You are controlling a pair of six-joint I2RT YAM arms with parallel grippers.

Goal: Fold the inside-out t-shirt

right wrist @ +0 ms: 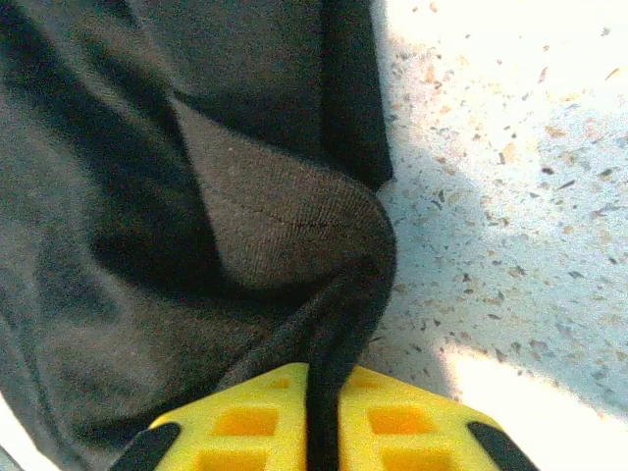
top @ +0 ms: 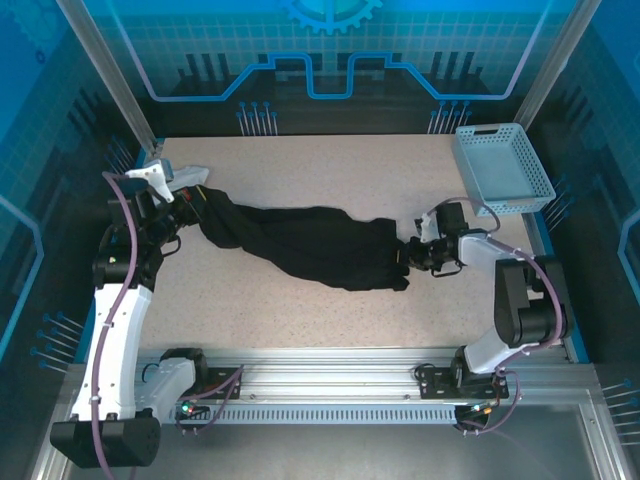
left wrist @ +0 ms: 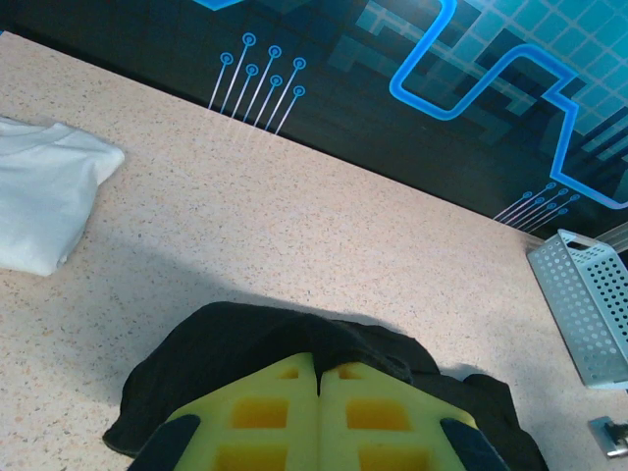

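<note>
Your black t-shirt (top: 310, 245) is hanging in one long rumpled strip from the raised left claw (top: 197, 205) over to the right claw (top: 408, 258), with only its right part down on the desk. It's wider and thicker toward the right end, and narrower and kind of ropey on the left.

Your left claw (left wrist: 319, 365) is closed all the way. On the left wrist cam the two yellow fingers (left wrist: 265, 412) sit pressed flat against each other, and the t-shirt (left wrist: 235, 339) bunches up right under the tips. From overhead, that end of the fabric runs straight into the claw, so I'd call it a grip on the cloth.

Your right claw (right wrist: 322, 383) is still closing on the t-shirt (right wrist: 147, 196). On the right wrist cam you can see a fold of dark cloth between the yellow fingers, with the shirt's edge lying on the speckled desk just beside it.

Other stuff: there's a white folded garment (top: 185, 172) near the far left corner, close behind the left claw and apart from the black fabric. A grey perforated basket (top: 500, 170) sits at the far right corner, well apart from the shirt.
</note>
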